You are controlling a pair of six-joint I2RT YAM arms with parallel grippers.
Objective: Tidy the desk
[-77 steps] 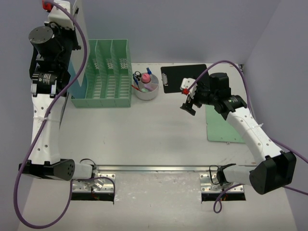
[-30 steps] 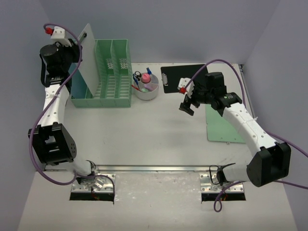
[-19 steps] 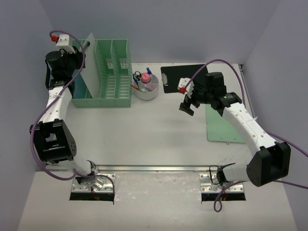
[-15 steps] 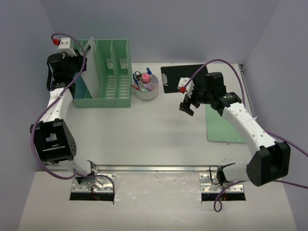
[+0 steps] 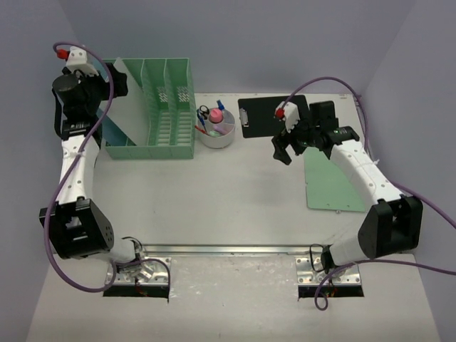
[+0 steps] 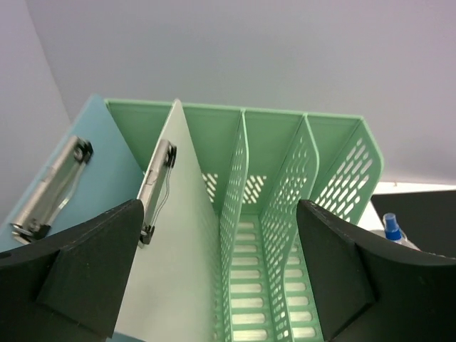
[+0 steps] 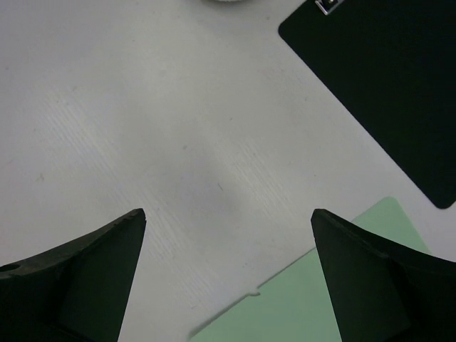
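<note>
Both grippers agape, nothing held.
Left gripper (image 6: 221, 214): jaws wide above the mint file rack (image 6: 285, 178), pale clipboard (image 6: 182, 235) standing in its second slot from the left (blue clipboard (image 6: 78, 185) just left). Right gripper (image 7: 228, 217): jaws wide over the white desk (image 5: 214, 199) — near black clipboard (image 7: 385, 85) and green board (image 7: 335, 299).

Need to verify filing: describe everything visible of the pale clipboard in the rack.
The pale green clipboard is a thin, plastic-looking board with a silver metal clip at one end. It stands on edge, tilted, near the left end of the mint rack, beside a blue clipboard. The open left hand straddles it.
</note>
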